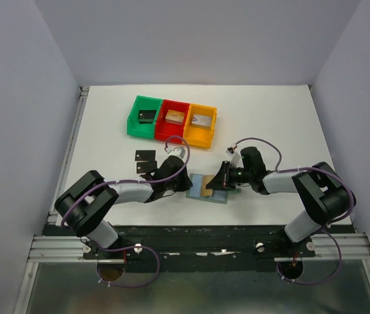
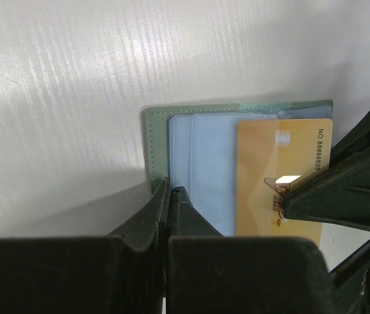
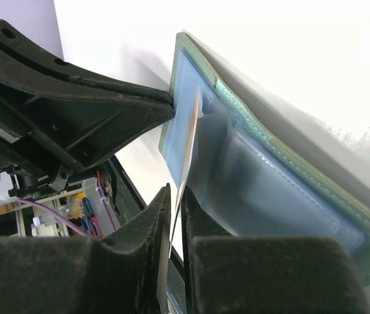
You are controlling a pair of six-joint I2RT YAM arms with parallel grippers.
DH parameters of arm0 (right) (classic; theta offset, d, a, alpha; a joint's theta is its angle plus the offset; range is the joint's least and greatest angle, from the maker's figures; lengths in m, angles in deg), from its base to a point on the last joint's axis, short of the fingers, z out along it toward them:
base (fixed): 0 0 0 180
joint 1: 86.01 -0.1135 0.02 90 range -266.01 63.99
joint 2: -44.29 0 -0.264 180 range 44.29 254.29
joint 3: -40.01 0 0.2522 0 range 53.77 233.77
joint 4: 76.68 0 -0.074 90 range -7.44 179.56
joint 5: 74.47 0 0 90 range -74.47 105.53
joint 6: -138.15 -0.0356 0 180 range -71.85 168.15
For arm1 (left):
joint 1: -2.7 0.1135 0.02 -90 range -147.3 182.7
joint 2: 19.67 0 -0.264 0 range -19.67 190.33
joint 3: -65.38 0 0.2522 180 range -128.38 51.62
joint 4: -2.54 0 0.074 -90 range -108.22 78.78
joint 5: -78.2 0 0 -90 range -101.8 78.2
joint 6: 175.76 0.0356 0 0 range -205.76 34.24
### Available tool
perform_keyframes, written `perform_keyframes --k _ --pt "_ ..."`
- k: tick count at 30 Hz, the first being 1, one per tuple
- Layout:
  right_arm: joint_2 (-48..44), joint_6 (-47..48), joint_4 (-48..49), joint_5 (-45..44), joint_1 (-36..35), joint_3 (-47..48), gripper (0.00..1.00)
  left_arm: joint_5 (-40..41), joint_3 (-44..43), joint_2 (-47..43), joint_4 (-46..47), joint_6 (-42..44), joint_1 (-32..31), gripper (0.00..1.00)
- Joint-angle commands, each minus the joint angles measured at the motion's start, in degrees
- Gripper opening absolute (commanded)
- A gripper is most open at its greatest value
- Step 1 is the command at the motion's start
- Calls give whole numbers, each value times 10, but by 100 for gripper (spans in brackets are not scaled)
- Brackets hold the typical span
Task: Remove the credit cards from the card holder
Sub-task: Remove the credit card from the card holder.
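Only the gold-tan credit card (image 2: 263, 163) bears legible print: a line along one edge reading "NO 8888" and further digits (the last ones too blurred to trust), running sideways in the left wrist view.

A green bin (image 1: 133, 122), a red bin (image 1: 161, 128) and an orange bin (image 1: 201, 137) are set in a row on the table (image 1: 270, 111), with two black cards (image 1: 145, 156) and the open card holder (image 1: 197, 186) laid nearer.
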Motion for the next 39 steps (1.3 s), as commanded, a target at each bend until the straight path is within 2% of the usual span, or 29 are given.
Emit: perform_keyframes --k 1,14,24,33,34,36,37,39 --pt "-8 12 -5 -16 7 -9 17 4 28 23 -77 8 -2 0" --pt "-64 43 -87 -57 41 -34 0 3 37 16 -69 10 -4 0" --pt "-163 98 -183 -78 42 -36 0 -21 50 -5 -60 31 -23 0" --pt "-265 159 -298 -101 41 -32 1 -14 92 -82 -56 26 -40 0" --pt "-277 164 -311 -106 41 -29 0 -11 90 -96 -65 28 -39 2" --pt "-296 176 -336 -113 41 -16 0 5 81 -124 -86 39 -40 13" --pt "-306 182 -350 -115 42 -9 0 8 74 -134 -98 45 -39 21" --pt "-318 198 -379 -117 40 12 0 14 54 -151 -121 61 -39 46"
